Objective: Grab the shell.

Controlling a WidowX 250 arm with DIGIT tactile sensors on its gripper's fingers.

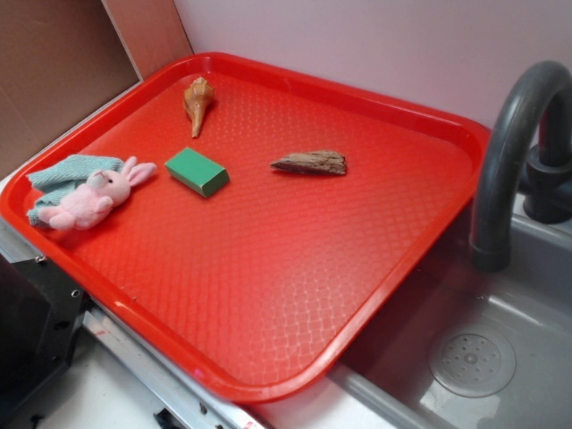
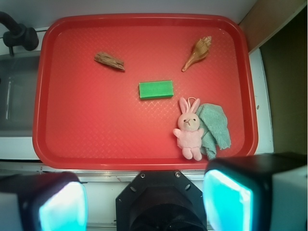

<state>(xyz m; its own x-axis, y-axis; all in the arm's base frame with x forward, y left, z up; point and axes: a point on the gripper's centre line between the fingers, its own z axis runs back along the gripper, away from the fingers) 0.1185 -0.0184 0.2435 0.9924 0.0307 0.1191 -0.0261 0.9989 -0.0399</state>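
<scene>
On the red tray, seen from the wrist camera, the shell lies toward 1 o'clock from the tray's middle, near the far right corner, its fat end up and to the right and its thin point aimed down-left. In the exterior view the shell sits near the tray's far rim, point toward the camera.

Around it, all apart from it and from each other: a green block lies near the middle of the tray, at about 7 o'clock from the shell. A brown wood piece lies at 9 o'clock from the shell, well apart. A pink toy rabbit lies at 6 o'clock from the shell, resting against a crumpled teal cloth on its right. Nothing rests on or against the shell, and the tray around it is bare.

The gripper shows at the bottom of the wrist view, fingers spread wide apart, with nothing between them, above the tray's near edge.

The tray has a textured, diamond-patterned floor and a raised rim. It partly covers a grey sink with a dark curved tap. A pale wall stands behind, and a brown board beside it.
</scene>
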